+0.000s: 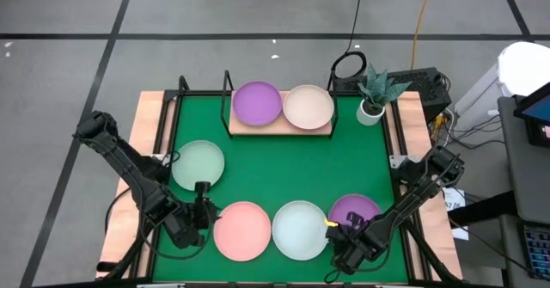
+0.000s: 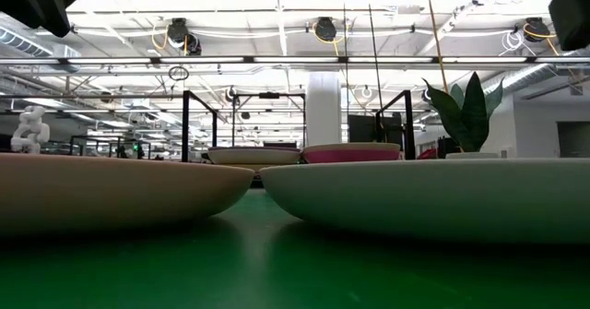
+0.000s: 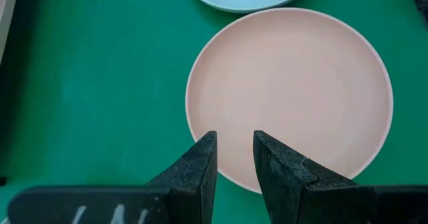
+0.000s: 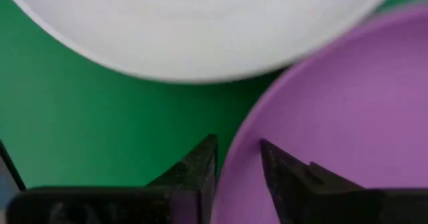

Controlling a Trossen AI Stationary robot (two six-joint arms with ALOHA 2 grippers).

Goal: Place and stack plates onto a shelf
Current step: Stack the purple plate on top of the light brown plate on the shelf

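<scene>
Right hand straddling the rim of the purple plate, fingers narrowly apart either side, poised to pinch; white plate just beyond. Left hand over the near rim of the salmon plate, fingers slightly apart, not clamped. Well ahead of both: shelf, already carrying purple and beige plates side by side, leaving stacking room.
</scene>
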